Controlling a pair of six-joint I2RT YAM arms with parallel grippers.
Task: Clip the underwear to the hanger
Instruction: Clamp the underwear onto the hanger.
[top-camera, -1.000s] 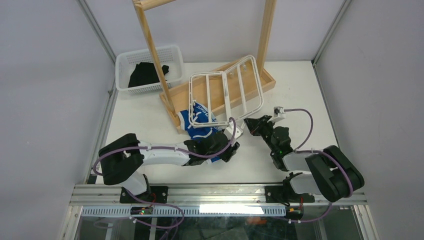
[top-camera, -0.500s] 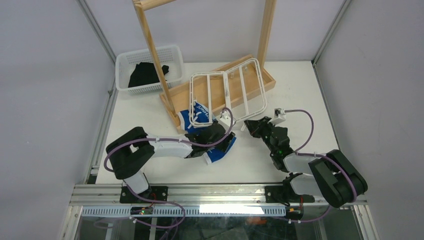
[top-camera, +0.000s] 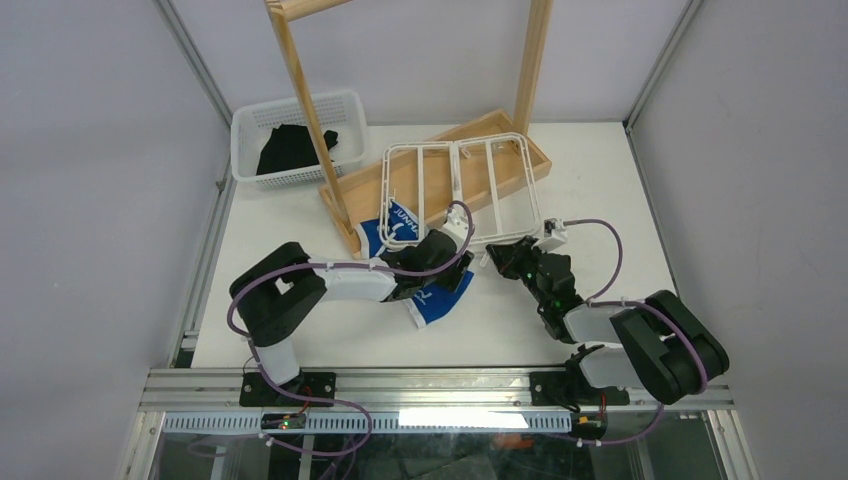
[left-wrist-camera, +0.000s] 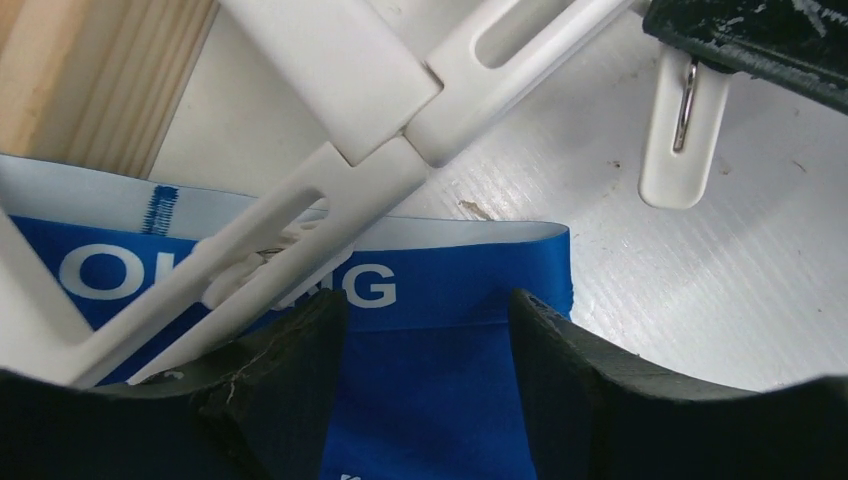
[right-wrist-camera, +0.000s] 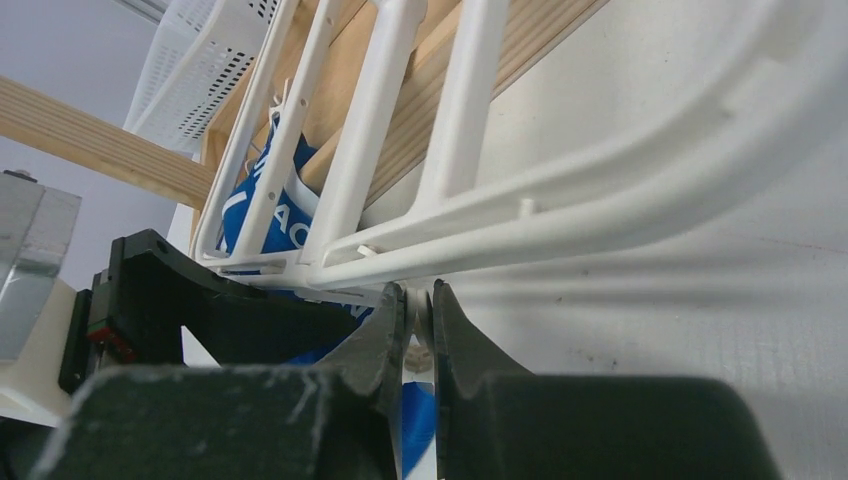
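Left wrist: fingers straddle underwear beneath hanger.

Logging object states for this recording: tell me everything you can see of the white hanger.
The hanger is a white plastic rectangular frame with rounded corners and several crossbars. It lies slanted, its far part resting on the wooden rack base and its near edge over the blue underwear. A small white clip with a metal spring sits at that near edge, pinched by the right tool.
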